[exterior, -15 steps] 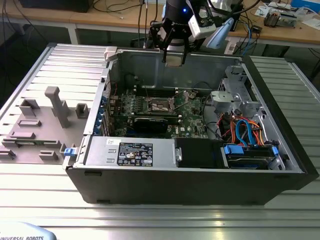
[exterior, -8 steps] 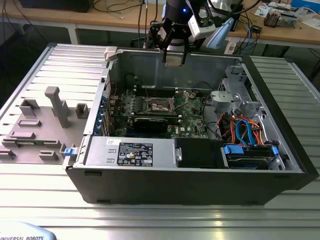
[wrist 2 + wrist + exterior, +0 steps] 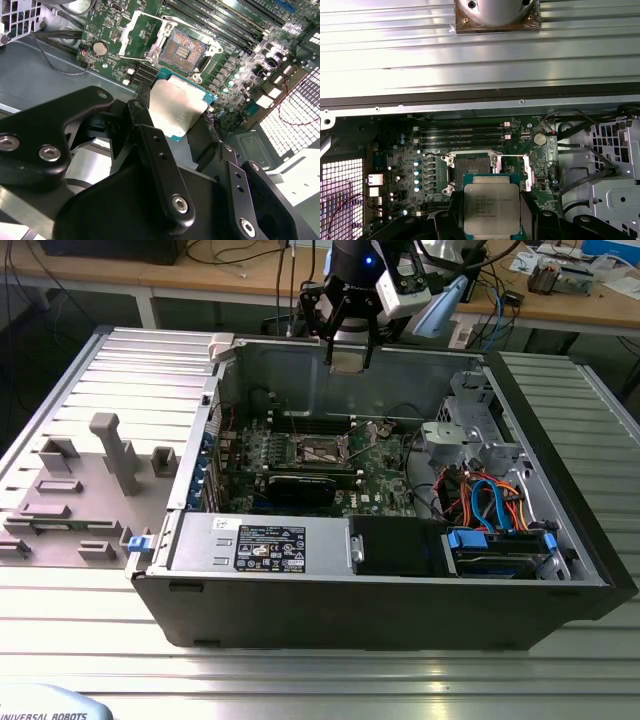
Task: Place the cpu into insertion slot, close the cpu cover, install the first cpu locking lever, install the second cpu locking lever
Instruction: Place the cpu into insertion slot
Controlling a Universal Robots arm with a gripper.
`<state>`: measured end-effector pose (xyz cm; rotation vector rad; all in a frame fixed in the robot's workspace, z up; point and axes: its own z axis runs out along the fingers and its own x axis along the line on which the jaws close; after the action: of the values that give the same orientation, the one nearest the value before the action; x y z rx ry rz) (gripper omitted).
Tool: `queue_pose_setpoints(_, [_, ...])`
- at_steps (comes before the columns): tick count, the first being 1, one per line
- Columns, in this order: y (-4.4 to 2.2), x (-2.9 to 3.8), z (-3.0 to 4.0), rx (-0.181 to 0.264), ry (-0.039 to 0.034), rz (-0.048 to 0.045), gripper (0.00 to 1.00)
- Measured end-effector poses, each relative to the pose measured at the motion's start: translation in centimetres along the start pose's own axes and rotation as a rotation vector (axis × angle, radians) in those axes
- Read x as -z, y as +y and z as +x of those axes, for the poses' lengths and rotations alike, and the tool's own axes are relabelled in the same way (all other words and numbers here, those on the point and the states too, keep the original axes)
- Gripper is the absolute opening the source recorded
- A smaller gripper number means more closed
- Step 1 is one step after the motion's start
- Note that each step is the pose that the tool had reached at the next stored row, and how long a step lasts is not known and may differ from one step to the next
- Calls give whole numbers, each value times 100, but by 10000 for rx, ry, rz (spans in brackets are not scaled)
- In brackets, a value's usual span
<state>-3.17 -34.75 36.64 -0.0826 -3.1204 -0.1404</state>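
Flat square cpu [image 3: 491, 207] with dull silver top and green rim, clamped between the matte black fingers of end effector [image 3: 175, 127], arm pointing down over open grey steel computer case [image 3: 330, 610], bright-framed square insertion slot [image 3: 182, 50] uncovered on green motherboard [image 3: 395, 165] below, chip well apart from it

A lab: open computer case [image 3: 350, 608], cable-strewn workbenches [image 3: 205, 276].

Black jaws — silver screws [image 3: 180, 204]
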Motion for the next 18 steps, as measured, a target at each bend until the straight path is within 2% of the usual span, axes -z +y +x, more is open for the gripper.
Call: queue_pose_setpoints(18, [0, 0, 0, -114, -10, -3, 54])
